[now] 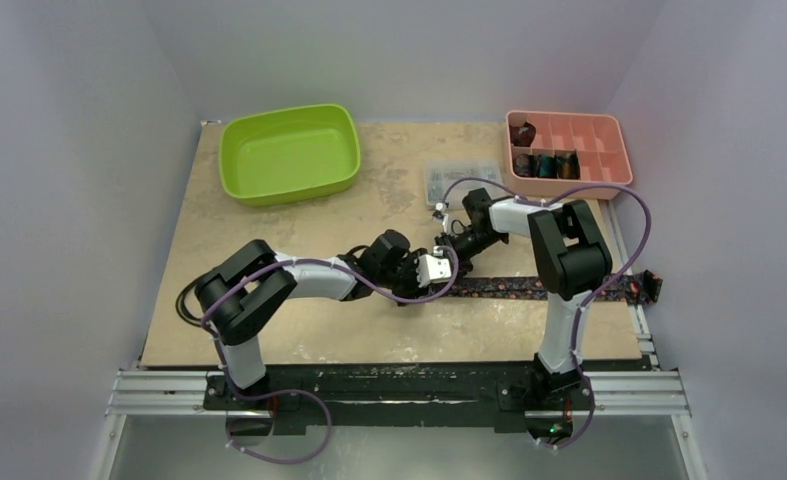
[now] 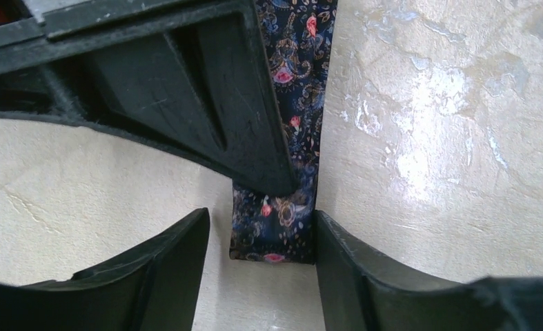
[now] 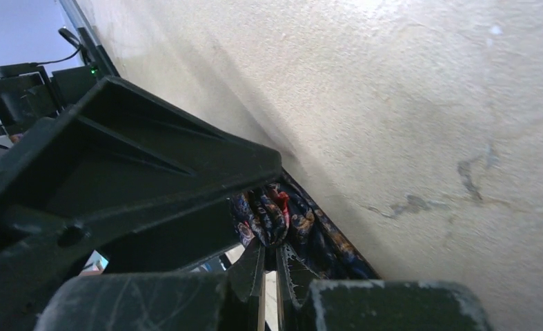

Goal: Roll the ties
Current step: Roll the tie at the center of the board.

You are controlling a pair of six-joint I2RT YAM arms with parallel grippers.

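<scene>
Now right claw [image 3: 272,252], shut, pinches tie [image 3: 285,217] end to start rolling; left claw [image 2: 260,238] half-open straddles it.

The tie [image 2: 299,103] is showing dark navy with pink-red flowers and tan swirls. The table [image 2: 427,138] is looking mottled beige.
</scene>
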